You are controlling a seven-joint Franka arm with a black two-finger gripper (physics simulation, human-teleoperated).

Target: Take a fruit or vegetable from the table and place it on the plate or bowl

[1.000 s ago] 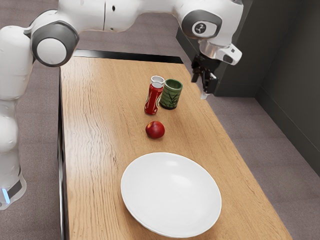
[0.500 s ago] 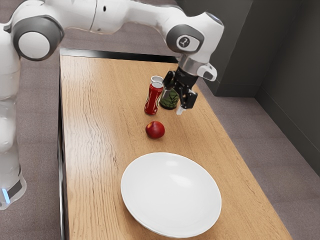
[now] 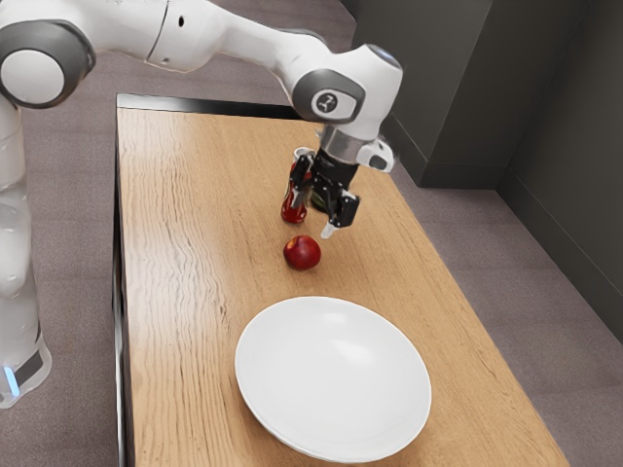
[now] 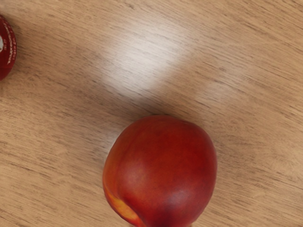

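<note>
The arm (image 3: 243, 44) reaches in from the upper left of the frame. Its black gripper (image 3: 319, 222) hangs with fingers spread just above a red peach (image 3: 303, 252) at the frame's centre. A red bottle (image 3: 292, 202) stands partly behind the gripper. A white plate (image 3: 333, 377) lies lower middle on the wooden table (image 3: 185, 253), apart from the peach.

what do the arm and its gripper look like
The arm is glossy white, built of rounded segments with grey round caps at the joints. The cap nearest the hand bears a small white mark. A blue light glows low on it. The gripper is black and blocky, with one pale fingertip.
</note>
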